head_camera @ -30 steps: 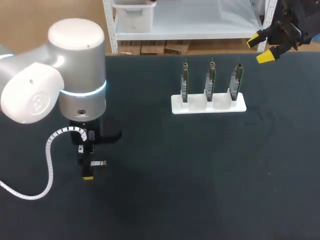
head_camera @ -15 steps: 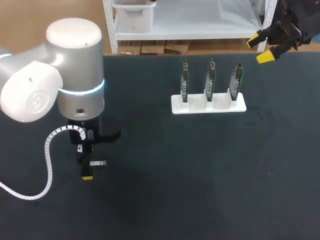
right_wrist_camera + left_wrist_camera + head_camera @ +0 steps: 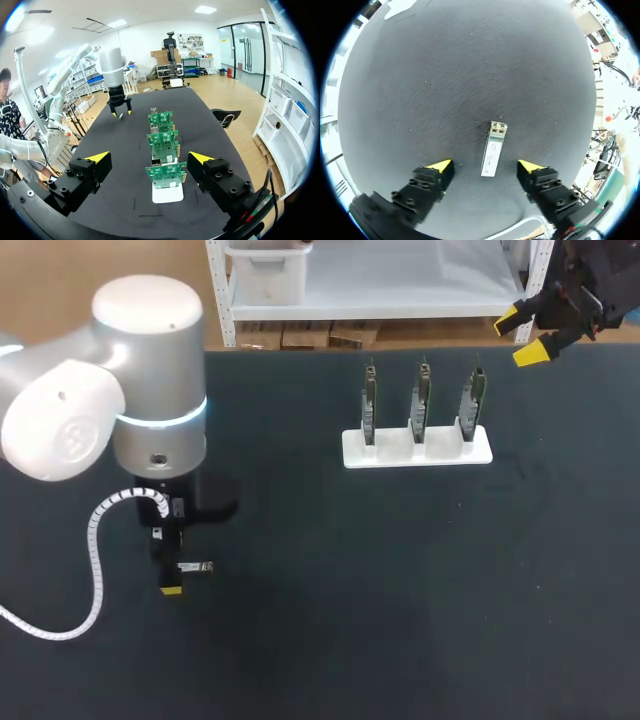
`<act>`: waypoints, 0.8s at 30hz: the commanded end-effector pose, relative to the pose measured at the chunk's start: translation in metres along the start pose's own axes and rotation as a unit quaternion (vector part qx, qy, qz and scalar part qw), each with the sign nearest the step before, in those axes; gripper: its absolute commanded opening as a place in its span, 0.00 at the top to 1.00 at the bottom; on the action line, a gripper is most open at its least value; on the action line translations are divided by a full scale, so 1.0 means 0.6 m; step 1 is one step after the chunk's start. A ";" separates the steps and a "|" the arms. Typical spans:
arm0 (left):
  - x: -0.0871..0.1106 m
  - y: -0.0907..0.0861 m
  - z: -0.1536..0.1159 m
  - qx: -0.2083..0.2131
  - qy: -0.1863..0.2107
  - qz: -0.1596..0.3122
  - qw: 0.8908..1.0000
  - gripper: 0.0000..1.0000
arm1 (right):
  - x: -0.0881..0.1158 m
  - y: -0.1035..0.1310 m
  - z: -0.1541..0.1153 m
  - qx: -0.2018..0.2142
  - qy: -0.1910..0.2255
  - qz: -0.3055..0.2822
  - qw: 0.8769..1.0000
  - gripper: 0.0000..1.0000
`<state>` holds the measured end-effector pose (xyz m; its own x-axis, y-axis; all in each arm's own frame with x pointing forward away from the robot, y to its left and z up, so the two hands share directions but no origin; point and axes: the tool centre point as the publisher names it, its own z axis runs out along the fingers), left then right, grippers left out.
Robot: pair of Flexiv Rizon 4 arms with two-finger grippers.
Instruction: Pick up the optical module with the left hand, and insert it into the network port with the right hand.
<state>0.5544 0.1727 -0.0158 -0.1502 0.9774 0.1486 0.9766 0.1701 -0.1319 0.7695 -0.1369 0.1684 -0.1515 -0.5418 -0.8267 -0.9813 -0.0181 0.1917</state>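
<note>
Lying flat on the matte, finely grained black table cover (image 3: 400,600), the optical module (image 3: 492,148) is a slim rectangular bar of silvery metal. It has a pale label along its top face and a notched, twin-socket end pointing away from the wrist. The left gripper (image 3: 485,167) hangs over it with its blocky black fingers spread wide; the wedge-shaped yellow tips stand on either side of the module's near end and neither touches it. Well apart, toward the table's far side, a flat white stand (image 3: 417,448) holds three thin green circuit boards (image 3: 421,400) upright in a row, edge-on to the head camera. The right gripper (image 3: 520,338) hovers over the far right corner of the table, beyond the stand, its yellow-tipped fingers wide apart and holding nothing.
</note>
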 end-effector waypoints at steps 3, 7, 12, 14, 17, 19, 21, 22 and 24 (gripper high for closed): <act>0.006 0.004 0.015 0.008 -0.006 -0.004 1.000 1.00 | 0.000 0.003 0.001 0.002 0.000 -0.001 1.000 0.00; 0.006 0.004 0.015 0.010 -0.007 -0.005 1.000 1.00 | 0.000 0.003 0.001 0.002 0.000 -0.001 1.000 0.00; 0.005 0.003 0.017 0.015 -0.009 -0.007 1.000 1.00 | 0.000 0.003 0.001 0.002 0.000 -0.001 1.000 0.00; 0.006 0.003 0.018 0.016 -0.008 -0.008 1.000 1.00 | 0.000 0.003 0.001 0.002 0.000 -0.001 1.000 0.00; 0.006 0.002 0.016 0.015 -0.006 -0.010 1.000 1.00 | 0.000 0.003 0.001 0.002 0.000 -0.001 1.000 0.00; 0.005 0.000 0.013 0.011 -0.006 -0.009 1.000 1.00 | 0.000 0.003 0.001 0.002 0.000 -0.001 1.000 0.00; 0.003 -0.001 0.011 0.010 -0.004 -0.009 1.000 1.00 | 0.000 0.003 0.001 0.002 0.000 -0.001 1.000 0.00; 0.003 -0.001 0.009 0.009 -0.012 -0.006 1.000 1.00 | 0.000 0.003 0.001 0.002 0.000 -0.001 1.000 0.00; 0.002 -0.001 0.004 0.013 -0.028 -0.001 1.000 1.00 | 0.000 0.003 0.001 0.002 0.000 -0.001 1.000 0.00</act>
<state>0.5554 0.1710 -0.0160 -0.1645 0.9788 0.1223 0.9716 0.1821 -0.1512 0.7695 -0.1369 0.1684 -0.1515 -0.5418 -0.8267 -0.9813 -0.0181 0.1916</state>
